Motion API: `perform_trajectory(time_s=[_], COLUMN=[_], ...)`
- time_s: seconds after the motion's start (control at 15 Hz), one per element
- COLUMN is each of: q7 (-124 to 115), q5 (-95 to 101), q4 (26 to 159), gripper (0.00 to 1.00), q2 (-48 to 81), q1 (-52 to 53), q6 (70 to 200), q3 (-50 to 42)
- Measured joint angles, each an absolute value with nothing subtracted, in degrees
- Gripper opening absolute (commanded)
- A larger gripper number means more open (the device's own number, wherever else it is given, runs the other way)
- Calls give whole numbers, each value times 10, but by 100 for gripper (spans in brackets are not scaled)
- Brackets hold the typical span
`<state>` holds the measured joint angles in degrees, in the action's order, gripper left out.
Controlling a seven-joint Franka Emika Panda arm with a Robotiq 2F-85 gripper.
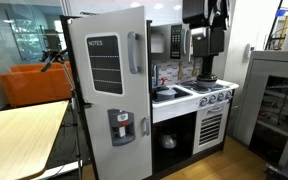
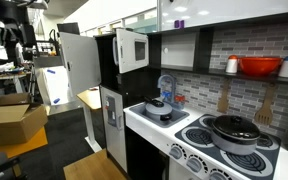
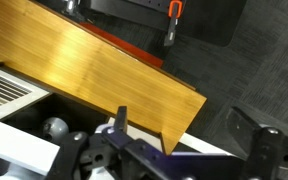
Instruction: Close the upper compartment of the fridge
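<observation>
The fridge (image 1: 118, 140) is tall and light grey with black edges, left of the stove in both exterior views (image 2: 111, 118). Its upper compartment door (image 1: 109, 55), with the black "NOTES" panel and a grey handle, stands swung open; in an exterior view it shows as a plain grey panel (image 2: 79, 62) turned out from the cabinet. My gripper (image 3: 189, 132) is open and empty, its fingers wide apart over a wooden floor platform's edge and dark floor. It hangs apart from the door (image 1: 211, 40), and also shows far from the fridge in the other exterior view (image 2: 16, 35).
A wooden table (image 1: 19, 135) (image 3: 94, 70) stands to the left of the fridge. The white stove unit (image 1: 199, 100) with pots (image 2: 234, 130) adjoins it, with the microwave (image 2: 131, 48) above. A grey cabinet (image 1: 274, 100) and cardboard boxes (image 2: 9, 120) stand nearby.
</observation>
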<state>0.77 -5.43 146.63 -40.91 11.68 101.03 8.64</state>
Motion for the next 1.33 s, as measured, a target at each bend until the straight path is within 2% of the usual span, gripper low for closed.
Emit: perform_trajectory(time_s=[0.27, 0.53, 1.33], q7=[12, 29, 71], q5=[-82, -91, -88], q4=[1439, 1424, 1385], gripper=[100, 100, 100], q2=[-410, -410, -304], q1=[160, 188, 201], q6=[959, 963, 1122], q3=[110, 129, 151])
